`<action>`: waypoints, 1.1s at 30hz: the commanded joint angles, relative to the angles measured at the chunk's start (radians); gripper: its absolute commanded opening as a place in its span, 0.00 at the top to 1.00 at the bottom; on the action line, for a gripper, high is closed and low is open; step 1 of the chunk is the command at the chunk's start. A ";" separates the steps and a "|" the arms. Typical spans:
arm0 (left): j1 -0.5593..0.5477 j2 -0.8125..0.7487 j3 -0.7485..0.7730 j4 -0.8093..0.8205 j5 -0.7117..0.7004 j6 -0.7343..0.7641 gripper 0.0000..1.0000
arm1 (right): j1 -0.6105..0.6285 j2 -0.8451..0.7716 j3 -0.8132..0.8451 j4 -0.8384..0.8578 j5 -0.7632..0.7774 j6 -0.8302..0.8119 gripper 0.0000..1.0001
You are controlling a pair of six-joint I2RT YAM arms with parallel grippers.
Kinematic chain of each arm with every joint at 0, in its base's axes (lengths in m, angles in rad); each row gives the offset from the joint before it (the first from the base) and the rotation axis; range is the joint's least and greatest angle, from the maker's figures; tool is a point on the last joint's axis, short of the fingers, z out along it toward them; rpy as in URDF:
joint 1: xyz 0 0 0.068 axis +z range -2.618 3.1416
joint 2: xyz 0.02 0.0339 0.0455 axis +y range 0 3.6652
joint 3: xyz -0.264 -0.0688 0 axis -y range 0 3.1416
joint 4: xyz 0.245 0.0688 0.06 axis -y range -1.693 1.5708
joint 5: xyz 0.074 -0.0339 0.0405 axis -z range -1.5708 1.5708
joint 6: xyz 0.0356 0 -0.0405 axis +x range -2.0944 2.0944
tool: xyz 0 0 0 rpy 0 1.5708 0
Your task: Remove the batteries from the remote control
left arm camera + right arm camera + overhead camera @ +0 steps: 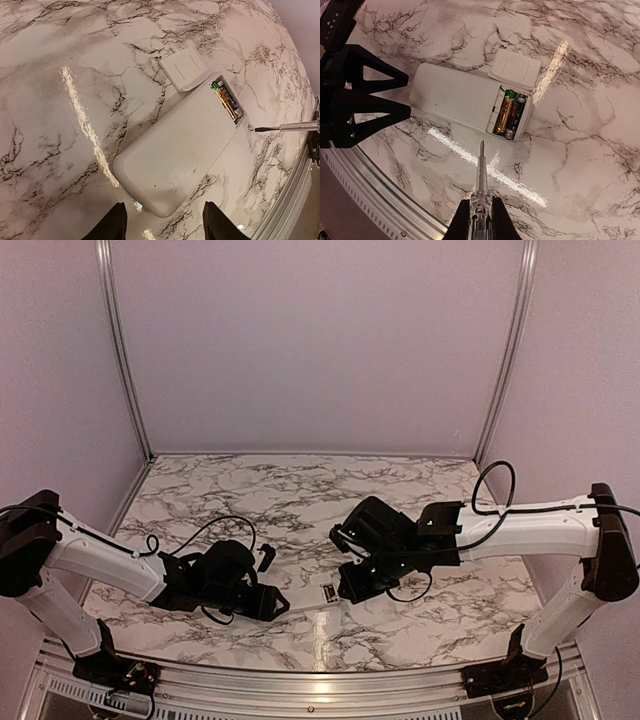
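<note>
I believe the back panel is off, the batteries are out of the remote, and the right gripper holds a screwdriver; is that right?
Not quite: the right wrist view shows both batteries lying inside the remote control; the rest holds.

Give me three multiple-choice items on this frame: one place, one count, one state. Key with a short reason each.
1. Where is the back panel of the remote control?
A. clipped over the compartment
B. on the table at the remote's compartment end
C. held in the left fingers

2. How many batteries sit in the open compartment?
A. none
B. two
C. four

3. What state are the right fingers in?
A. open and empty
B. shut on a battery
C. shut on a screwdriver

Key:
1 B: both wrist views show the panel off and lying by the open compartment.
2 B: one gold-orange and one dark lie side by side.
3 C: the clear handle is clamped between them, with the tip aimed toward the compartment.
</note>
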 commanded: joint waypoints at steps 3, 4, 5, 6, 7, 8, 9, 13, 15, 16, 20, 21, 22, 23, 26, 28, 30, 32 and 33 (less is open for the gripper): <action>-0.006 0.013 0.045 -0.044 -0.031 0.032 0.46 | -0.011 -0.016 -0.008 0.025 0.012 -0.022 1.00; -0.007 0.019 0.049 -0.044 -0.031 0.031 0.46 | -0.012 -0.016 -0.006 0.026 0.012 -0.024 1.00; -0.006 0.023 0.051 -0.044 -0.031 0.033 0.46 | -0.012 -0.012 -0.005 0.027 0.013 -0.026 1.00; -0.008 0.027 0.052 -0.043 -0.031 0.032 0.46 | -0.012 -0.008 -0.003 0.029 0.012 -0.029 1.00; -0.009 0.030 0.052 -0.043 -0.031 0.033 0.46 | -0.012 -0.002 -0.003 0.030 0.012 -0.031 1.00; -0.010 0.032 0.052 -0.043 -0.031 0.032 0.47 | -0.012 0.005 -0.001 0.029 0.008 -0.034 1.00; -0.012 0.033 0.054 -0.044 -0.031 0.034 0.47 | -0.011 0.014 0.000 0.031 0.004 -0.034 1.00; -0.015 0.033 0.055 -0.051 -0.031 0.035 0.49 | -0.012 0.027 -0.005 0.049 0.007 -0.034 1.00; -0.017 0.034 0.056 -0.053 -0.031 0.036 0.49 | -0.012 0.032 0.000 0.049 0.012 -0.035 1.00; -0.017 0.034 0.057 -0.053 -0.055 0.037 0.50 | -0.014 0.034 0.005 0.047 0.027 -0.037 1.00; -0.019 0.049 0.064 -0.049 -0.058 0.040 0.50 | -0.029 0.056 0.024 0.026 0.067 -0.059 1.00; -0.019 0.054 0.067 -0.046 -0.056 0.041 0.50 | -0.033 0.063 0.028 0.021 0.073 -0.067 1.00; -0.019 0.059 0.069 -0.040 -0.053 0.042 0.50 | -0.037 0.071 0.033 0.017 0.079 -0.073 1.00; -0.019 0.063 0.070 -0.031 -0.048 0.042 0.50 | -0.040 0.078 0.039 0.013 0.084 -0.078 1.00; -0.019 0.082 0.080 -0.012 -0.042 0.044 0.50 | -0.044 0.096 0.050 0.009 0.091 -0.096 1.00; -0.020 0.098 0.088 -0.005 -0.042 0.050 0.50 | -0.044 0.104 0.058 0.009 0.094 -0.104 1.00; -0.020 0.112 0.099 -0.005 -0.042 0.053 0.50 | -0.045 0.117 0.067 0.006 0.096 -0.109 1.00; -0.020 0.122 0.105 -0.006 -0.042 0.055 0.50 | -0.044 0.128 0.076 0.004 0.095 -0.116 1.00; -0.020 0.126 0.107 -0.006 -0.042 0.055 0.50 | -0.045 0.132 0.081 0.001 0.095 -0.118 1.00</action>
